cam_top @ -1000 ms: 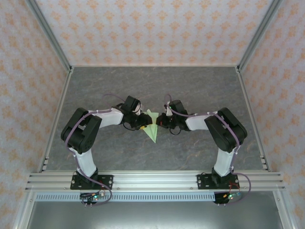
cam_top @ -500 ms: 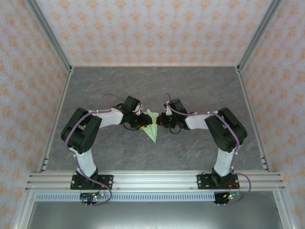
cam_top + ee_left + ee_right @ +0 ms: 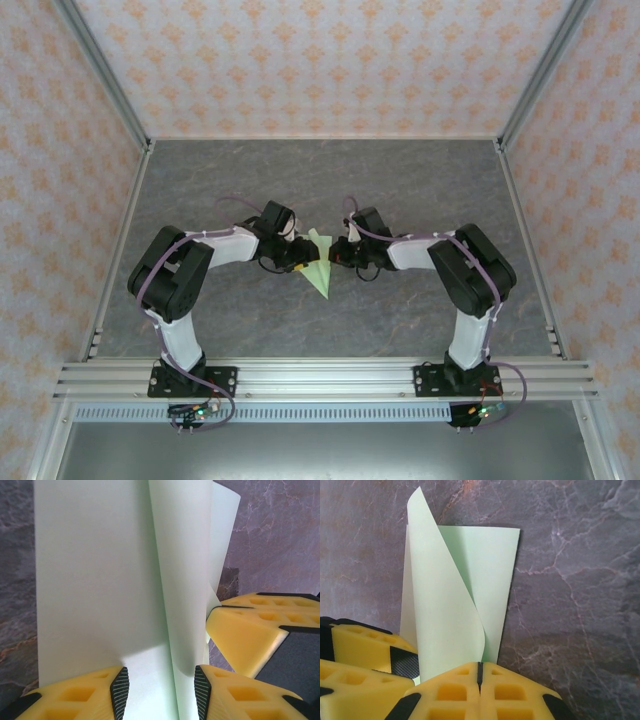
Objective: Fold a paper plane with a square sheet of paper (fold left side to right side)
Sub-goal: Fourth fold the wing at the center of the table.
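The paper plane point(image 3: 320, 272) is seen near the middle of the grey marbled table point(image 3: 400, 180), as a slim pale-green dart whose point is directed towards the near edge, where the 2 arm bases are bolted to a metal rail point(image 3: 320, 375). It is flanked by the 2 grippers, which are brought in from either side so that they almost meet over it. The left gripper point(image 3: 298, 258) is placed at the plane's left edge and the right gripper point(image 3: 338, 252) at its right edge. In the left wrist view, the left gripper's yellow fingers point(image 3: 120, 690) are held partly apart with nothing clamped. Flat paper is seen below the gap, and a raised flap runs up close to the right-hand pad; whether that pad touches the flap cannot be told. The right gripper's yellow fingertips are seen just beside that flap, at the right of the same view. In the right wrist view, the right gripper's jaws are pressed fully together, and a flap of the plane is pinched at their tips. From there the flap curls upward to a point, while the rest of the paper lies flat on the table behind it. The table is enclosed by walls point(image 3: 330, 60) papered in an orange floral pattern.
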